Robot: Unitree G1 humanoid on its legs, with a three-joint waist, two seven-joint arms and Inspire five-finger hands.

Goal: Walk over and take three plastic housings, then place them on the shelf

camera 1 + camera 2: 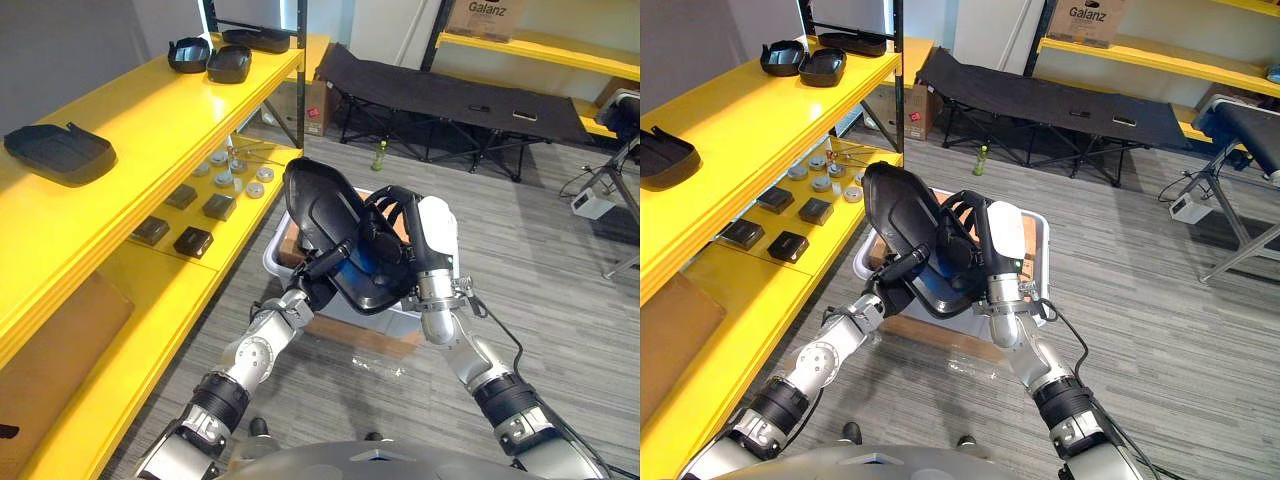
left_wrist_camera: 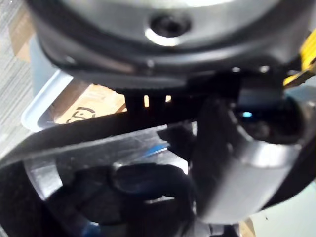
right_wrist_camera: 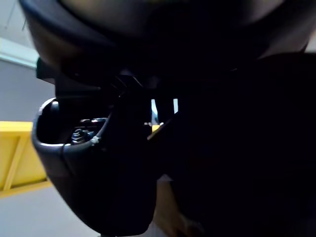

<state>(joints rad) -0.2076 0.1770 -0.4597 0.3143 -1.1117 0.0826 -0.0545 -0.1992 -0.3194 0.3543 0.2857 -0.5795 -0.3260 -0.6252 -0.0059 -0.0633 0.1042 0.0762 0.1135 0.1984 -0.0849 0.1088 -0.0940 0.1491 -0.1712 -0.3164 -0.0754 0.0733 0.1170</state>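
Far left: yellow shelf (image 1: 150, 120). Its top board carries one black near housing (image 1: 60, 152) at the close end and a cluster of far housings (image 1: 225, 58) at the far end. The lower board holds small black boxes (image 1: 192, 240) and round grey discs (image 1: 225, 178).

Centre: held housing (image 1: 320, 205), black plastic, up in the air between both hands. It is tilted, upper end toward the shelf. It hangs above a pale bin (image 1: 272, 255) that stands on the floor (image 1: 560, 290) just beside the shelf, with brown cardboard (image 1: 290, 245) showing inside.

Left hand (image 1: 318, 278): at the housing's lower edge. Its fingers are curled round the rim and one lies across the housing's face. Its wrist view shows the rim crossing close in front of the thumb.

Right hand (image 1: 405, 245): on the housing's right side. Its fingers (image 1: 385, 212) are hooked over the edge and clamped on it, white cover facing outward.

Right: black folding cot (image 1: 450, 100) on the grey plank floor, with a green bottle (image 1: 379, 155) in front of its left end. Behind it stands a second yellow shelf (image 1: 520, 45) with a cardboard box (image 1: 478, 18) on top.
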